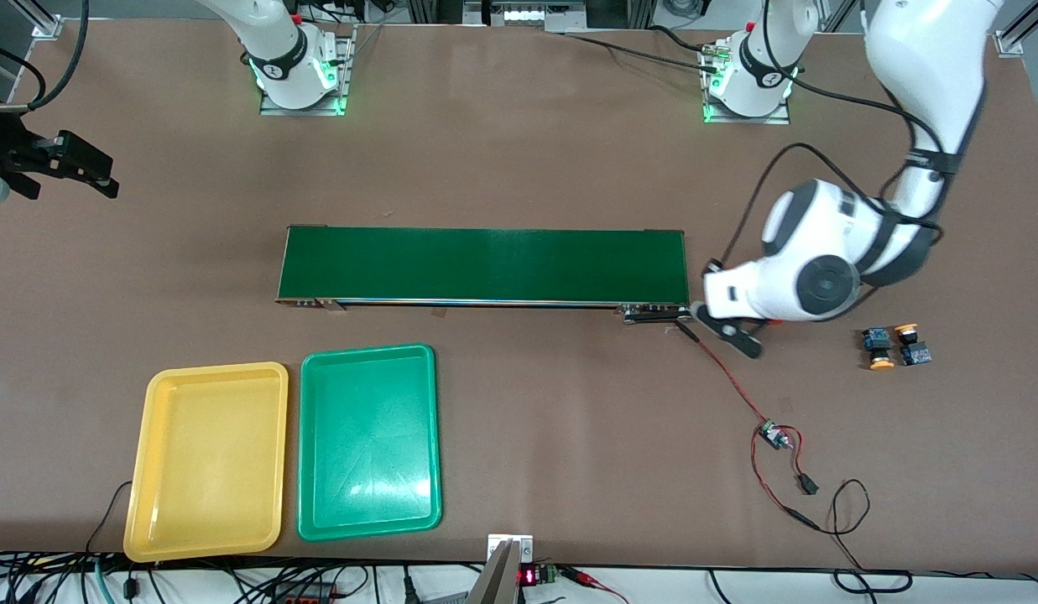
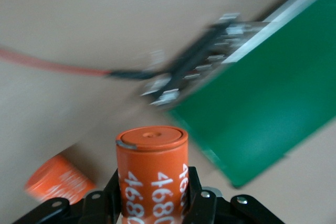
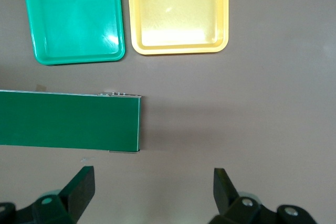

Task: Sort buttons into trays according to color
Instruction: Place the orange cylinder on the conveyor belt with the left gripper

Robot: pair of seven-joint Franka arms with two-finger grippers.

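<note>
Left gripper (image 1: 731,329) clamps orange "4680" cylinder (image 2: 152,174), not button, over table beside conveyor belt (image 1: 482,264) end. Risk: wrong item sent to trays. Yellow buttons (image 1: 894,346) untouched near left arm's end. Yellow tray (image 1: 206,460), green tray (image 1: 370,443) hold nothing. Right gripper (image 3: 152,195) waits, jaws spread wide.

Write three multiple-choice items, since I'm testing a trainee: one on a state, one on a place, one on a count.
1. The left pincer, by the conveyor belt end, is: A open; B shut on an orange cylinder; C shut on a button.
2. The two yellow-capped buttons lie: A on the conveyor belt; B in a tray; C on the table, toward the left arm's end.
3. Trays: A one; B two; C three.
B: it clamps the cylinder. C: bare table under them. B: one yellow tray, one green tray. The right pincer waits open.
</note>
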